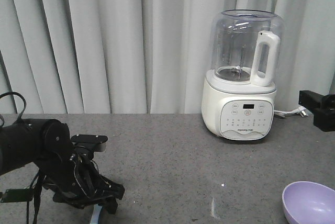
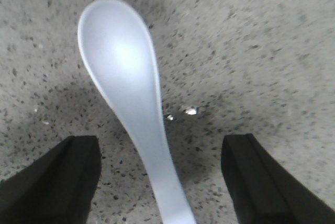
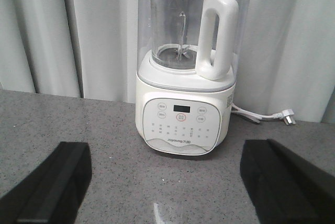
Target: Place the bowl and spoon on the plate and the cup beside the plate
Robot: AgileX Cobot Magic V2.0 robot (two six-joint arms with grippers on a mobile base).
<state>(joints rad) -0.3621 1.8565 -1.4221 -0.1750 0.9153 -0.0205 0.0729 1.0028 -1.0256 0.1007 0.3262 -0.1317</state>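
Grey speckled countertop (image 1: 172, 161) before pale curtains (image 1: 104, 41); left fingers (image 2: 57, 177) gape astride the spoon (image 2: 123, 72), apparently untouched, right fingers (image 3: 52, 182) gape empty.

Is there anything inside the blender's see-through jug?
Empty. The blender jug is clear, and only its bare blade shows at the bottom, with no food or liquid.

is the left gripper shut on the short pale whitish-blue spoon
No: the left gripper is open, its fingers standing clear on both sides of the spoon handle.
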